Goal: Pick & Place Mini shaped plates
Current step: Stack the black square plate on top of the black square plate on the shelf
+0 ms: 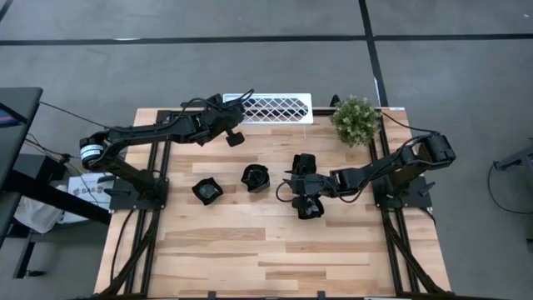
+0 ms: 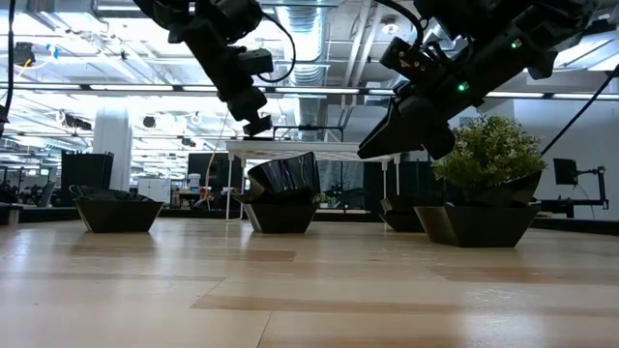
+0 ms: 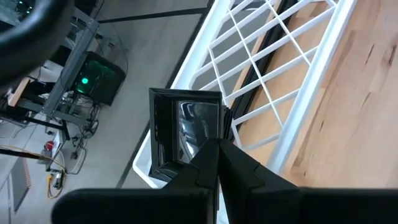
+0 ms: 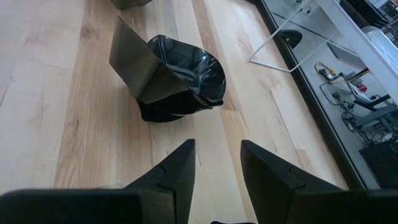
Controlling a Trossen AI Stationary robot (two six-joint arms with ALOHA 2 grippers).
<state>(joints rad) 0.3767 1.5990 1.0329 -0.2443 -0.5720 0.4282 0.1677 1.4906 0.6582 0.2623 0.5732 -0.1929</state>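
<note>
I hold one mini plate [image 3: 186,134] pinched by its rim in the closed left gripper [image 3: 214,149] beside the white rack [image 3: 280,74], while the right gripper [image 4: 216,163], jaws apart and empty, hovers near stacked plates [image 4: 171,78]; they look light, rigid and glossy, so I would grip a raised rim.

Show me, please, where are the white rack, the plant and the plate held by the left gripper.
white rack [image 1: 279,108]: high view, middle of its lattice.
plant [image 1: 356,119]: high view, centre of the green leaves.
held plate [image 3: 186,127]: left wrist view, its shiny inner face.
</note>
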